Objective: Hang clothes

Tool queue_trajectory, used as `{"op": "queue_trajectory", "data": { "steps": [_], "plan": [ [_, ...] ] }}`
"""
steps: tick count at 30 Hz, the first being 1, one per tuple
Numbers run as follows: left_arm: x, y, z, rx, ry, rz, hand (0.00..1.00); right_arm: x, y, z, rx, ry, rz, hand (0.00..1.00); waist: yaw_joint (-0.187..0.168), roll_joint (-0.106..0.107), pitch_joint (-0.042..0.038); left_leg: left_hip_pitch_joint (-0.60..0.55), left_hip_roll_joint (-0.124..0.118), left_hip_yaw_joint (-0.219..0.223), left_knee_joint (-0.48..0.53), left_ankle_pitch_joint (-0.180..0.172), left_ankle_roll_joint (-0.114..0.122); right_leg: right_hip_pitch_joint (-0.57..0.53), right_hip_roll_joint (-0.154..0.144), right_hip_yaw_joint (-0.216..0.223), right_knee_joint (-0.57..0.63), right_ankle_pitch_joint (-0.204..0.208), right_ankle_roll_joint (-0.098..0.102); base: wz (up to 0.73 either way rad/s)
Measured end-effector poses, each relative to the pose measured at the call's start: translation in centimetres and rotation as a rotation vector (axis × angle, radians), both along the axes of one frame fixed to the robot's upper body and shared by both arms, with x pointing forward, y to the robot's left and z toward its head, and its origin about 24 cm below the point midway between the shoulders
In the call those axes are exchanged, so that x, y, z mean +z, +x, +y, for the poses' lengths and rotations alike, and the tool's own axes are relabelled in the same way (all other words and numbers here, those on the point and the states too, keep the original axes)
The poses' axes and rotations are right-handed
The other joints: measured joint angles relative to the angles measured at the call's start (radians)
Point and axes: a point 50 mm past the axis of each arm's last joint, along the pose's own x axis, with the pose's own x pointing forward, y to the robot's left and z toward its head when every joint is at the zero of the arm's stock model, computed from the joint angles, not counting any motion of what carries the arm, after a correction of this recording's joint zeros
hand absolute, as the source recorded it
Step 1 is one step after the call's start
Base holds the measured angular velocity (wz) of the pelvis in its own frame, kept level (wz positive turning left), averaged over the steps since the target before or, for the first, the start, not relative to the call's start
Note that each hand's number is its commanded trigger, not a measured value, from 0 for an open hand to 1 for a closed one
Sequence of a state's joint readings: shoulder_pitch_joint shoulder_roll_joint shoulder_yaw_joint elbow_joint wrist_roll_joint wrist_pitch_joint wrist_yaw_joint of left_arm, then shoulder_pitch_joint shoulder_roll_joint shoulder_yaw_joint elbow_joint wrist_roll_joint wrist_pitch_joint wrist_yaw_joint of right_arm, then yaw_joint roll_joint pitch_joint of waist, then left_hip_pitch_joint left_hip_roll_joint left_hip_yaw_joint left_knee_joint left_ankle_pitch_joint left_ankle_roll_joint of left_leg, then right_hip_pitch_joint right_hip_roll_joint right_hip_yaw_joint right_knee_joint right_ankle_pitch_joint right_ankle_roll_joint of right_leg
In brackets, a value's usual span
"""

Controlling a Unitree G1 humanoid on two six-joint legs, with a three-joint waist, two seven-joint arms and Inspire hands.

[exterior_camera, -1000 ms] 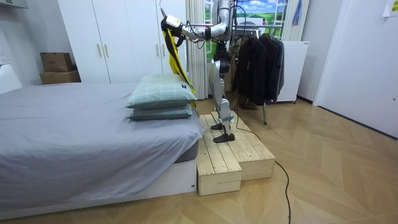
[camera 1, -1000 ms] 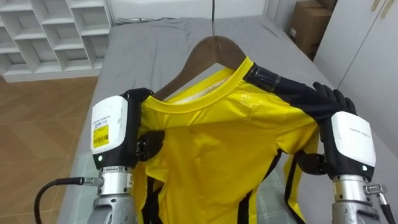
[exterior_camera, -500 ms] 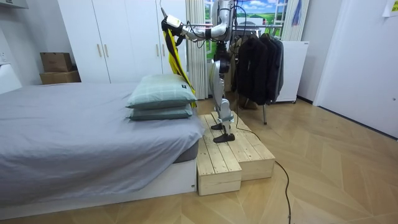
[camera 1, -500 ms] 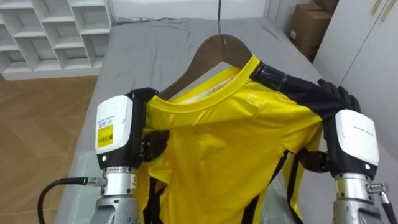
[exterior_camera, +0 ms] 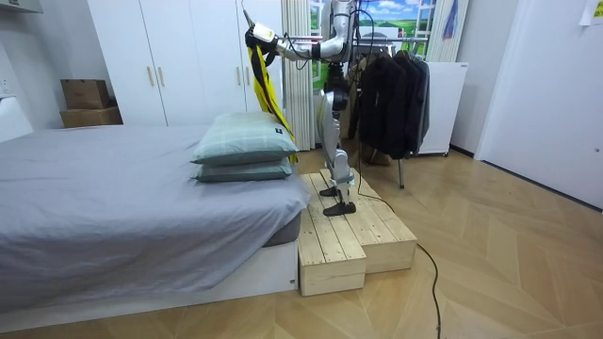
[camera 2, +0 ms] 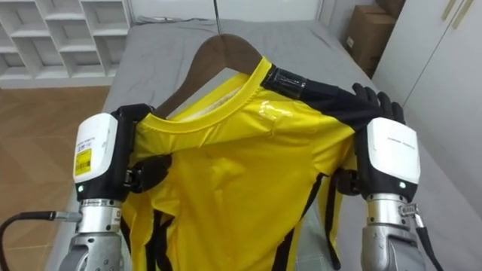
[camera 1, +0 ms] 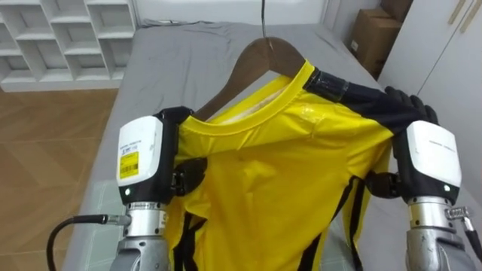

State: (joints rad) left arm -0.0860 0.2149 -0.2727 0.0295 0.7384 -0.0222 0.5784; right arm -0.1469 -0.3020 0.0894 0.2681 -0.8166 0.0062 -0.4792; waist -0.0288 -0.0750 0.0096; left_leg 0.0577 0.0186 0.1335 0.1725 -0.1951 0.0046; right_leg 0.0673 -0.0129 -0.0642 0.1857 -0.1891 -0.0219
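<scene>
The left robot hand [camera 1: 141,159] turns its white back to the camera. Its fingers are shut on the yellow shirt [camera 1: 279,173], pinching the fabric. The wooden hanger [camera 1: 252,64] in the collar has its hook cut off at the top edge. The hold matches a second ago; the right hand rose slightly. The right robot hand [camera 1: 427,154] holds dark fingers [camera 1: 407,102] open at the shirt's black shoulder, above the bed [camera 1: 173,60].

You've open air above the grey bed [camera 1: 188,53] beyond the yellow shirt [camera 1: 279,173]; white shelf unit [camera 1: 53,30] walls the left, cardboard box [camera 1: 376,38] and wardrobe door [camera 1: 444,68] crowd the right.
</scene>
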Motion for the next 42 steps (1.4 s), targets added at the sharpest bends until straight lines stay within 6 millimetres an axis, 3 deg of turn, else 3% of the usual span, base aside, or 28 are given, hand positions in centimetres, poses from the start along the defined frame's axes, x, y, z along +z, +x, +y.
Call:
{"op": "queue_trajectory", "data": {
  "steps": [8,42],
  "plan": [
    [0.03,-0.08,0.07,0.001,0.023,-0.016,1.00,0.26,0.18,-0.12,0.020,-0.032,0.037,0.00,0.006,0.000,-0.0001,-0.005,0.000,-0.007,0.001,0.000,0.000,0.000,-0.001,-0.026,0.000,0.000,0.000,0.02],
    [-0.28,-0.47,0.43,-0.005,0.048,-0.013,1.00,0.31,0.27,-0.62,0.040,-0.110,0.093,0.00,-0.016,-0.009,0.0019,-0.012,0.000,-0.011,0.013,0.000,0.000,-0.001,-0.002,-0.021,0.002,0.000,0.000,0.00]
  ]
}}
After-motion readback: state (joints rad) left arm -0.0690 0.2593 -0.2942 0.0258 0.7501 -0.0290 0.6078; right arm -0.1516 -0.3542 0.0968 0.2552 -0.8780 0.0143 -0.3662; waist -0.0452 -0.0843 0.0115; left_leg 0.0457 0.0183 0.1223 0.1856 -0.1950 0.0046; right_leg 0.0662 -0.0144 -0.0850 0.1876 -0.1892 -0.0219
